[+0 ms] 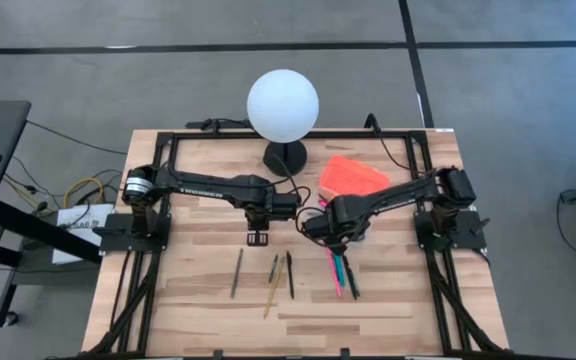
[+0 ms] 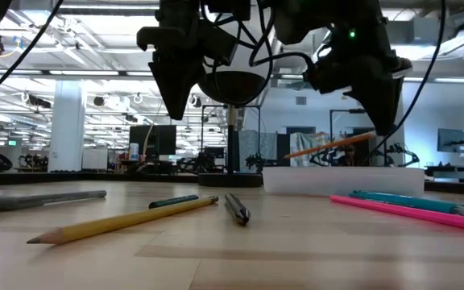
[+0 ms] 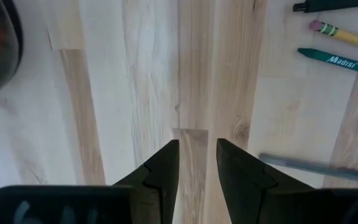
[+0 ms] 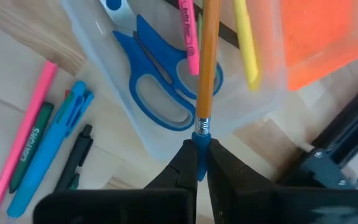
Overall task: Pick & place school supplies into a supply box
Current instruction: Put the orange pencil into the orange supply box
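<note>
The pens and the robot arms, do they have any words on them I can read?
"Madisi": on the green pen, seen in the left wrist view.
"TROSSEN": on the left arm, small, in the high view.
Pink pen in the box: printed letters, too blurred to read.
Dark green pen on the table: white lettering, too blurred to read for certain.
Nothing else readable.

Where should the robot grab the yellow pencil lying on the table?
Grab the yellow pencil around its middle, coming straight down from above. It lies flat on the table, so only its top shows. The green pen lies close near its eraser end, so the middle gives the left tool more room.
</note>
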Controlling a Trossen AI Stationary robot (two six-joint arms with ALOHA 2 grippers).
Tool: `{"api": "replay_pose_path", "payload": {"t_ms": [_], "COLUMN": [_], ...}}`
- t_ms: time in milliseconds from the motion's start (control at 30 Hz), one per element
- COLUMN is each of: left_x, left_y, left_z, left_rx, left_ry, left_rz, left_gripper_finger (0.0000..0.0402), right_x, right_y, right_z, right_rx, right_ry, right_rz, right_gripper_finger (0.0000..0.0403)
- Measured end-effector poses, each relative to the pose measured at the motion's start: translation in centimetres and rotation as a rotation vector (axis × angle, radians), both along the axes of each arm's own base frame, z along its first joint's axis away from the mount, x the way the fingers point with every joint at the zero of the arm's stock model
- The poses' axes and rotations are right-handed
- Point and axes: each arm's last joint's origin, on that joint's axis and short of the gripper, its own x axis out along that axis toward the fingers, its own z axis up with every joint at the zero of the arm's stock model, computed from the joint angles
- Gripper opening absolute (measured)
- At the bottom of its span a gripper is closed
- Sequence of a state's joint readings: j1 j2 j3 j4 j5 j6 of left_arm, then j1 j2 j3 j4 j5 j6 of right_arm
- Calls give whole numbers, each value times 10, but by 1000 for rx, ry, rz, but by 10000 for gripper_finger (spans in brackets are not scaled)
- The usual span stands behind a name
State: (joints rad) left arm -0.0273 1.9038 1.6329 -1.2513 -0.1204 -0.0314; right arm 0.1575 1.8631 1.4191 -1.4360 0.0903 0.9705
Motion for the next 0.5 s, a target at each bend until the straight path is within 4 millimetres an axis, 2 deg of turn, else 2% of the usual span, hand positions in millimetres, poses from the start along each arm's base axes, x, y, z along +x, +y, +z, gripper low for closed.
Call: {"api": "replay_pose_path", "payload": {"t_ms": [233,500], "left_x": [0,1], "left_y": [0,2], "left_z": [0,0], "left_rx": [1,3], "left_ry": [2,-6], "left_rz": [-19,-44], "left_gripper_finger": [102,102], "right_x": [-11,-8], "right_y": [9,14], "right_z": [-23,-28], "right_rx": [-8,-16], "right_ry": [31,-41], "right_rz": [-13,4], "right_gripper_finger": [4,6]}}
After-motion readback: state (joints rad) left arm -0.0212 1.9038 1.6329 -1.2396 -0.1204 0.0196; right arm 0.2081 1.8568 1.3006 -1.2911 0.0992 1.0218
